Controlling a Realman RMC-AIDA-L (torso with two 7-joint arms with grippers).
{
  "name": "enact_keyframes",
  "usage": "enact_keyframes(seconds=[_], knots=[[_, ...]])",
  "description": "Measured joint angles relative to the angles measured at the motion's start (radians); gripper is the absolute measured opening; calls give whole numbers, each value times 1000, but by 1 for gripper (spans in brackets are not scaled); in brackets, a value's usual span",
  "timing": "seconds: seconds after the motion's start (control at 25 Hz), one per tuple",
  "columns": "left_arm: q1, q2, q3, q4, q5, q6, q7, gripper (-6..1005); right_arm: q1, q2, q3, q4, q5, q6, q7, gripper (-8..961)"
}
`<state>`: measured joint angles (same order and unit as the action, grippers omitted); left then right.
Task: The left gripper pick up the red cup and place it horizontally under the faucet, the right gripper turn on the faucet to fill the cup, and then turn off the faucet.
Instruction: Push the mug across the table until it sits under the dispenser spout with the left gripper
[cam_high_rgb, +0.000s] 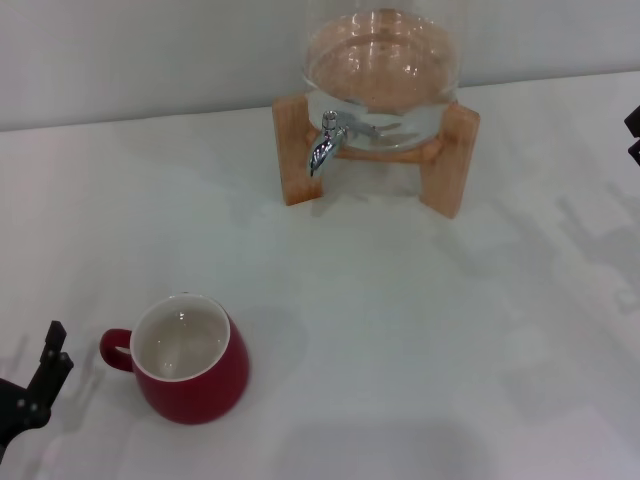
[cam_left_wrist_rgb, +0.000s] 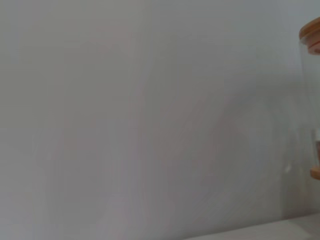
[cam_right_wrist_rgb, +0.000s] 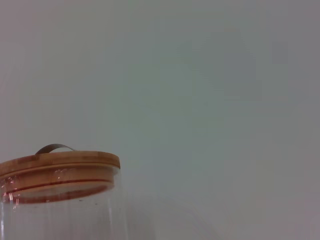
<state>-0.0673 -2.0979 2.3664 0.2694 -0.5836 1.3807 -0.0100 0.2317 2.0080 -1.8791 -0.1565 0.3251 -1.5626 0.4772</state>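
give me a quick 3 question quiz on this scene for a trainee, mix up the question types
1. True or false: the red cup stands upright on the table, well short of the faucet.
2. Multiple choice: where is the left gripper in the head view? A) over the glass jar B) at the table's near left corner, beside the cup's handle C) on the faucet
3. Fill in: the jar rests in a ______ stand.

Key: 1 true. 2 B; it is near the cup without touching it. 3 wooden. The right gripper only peeks in at the right edge.
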Motion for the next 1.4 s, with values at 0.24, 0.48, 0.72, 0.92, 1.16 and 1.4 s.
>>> enact_keyframes(seconds=[0.24,0.48,0.72,0.92,1.16,1.4], knots=[[12,-2,3,12,2,0,7,829,1,0,0,0,0,-1,-1,785],[11,-2,25,13,-4,0,11,829,1,0,0,0,0,-3,-3,785],[15,-3,27,18,-4,0,32,829,-1,0,0,0,0,-4,-3,785],[24,-3,28,21,2,0,33,829,-2,0,0,0,0,-4,-3,785],[39,-2,32,21,3,0,33,829,0,-1,0,0,0,-6,-3,785],[45,-2,53,20,-4,0,34,828,1,-2,0,-5,0,-7,-3,785]])
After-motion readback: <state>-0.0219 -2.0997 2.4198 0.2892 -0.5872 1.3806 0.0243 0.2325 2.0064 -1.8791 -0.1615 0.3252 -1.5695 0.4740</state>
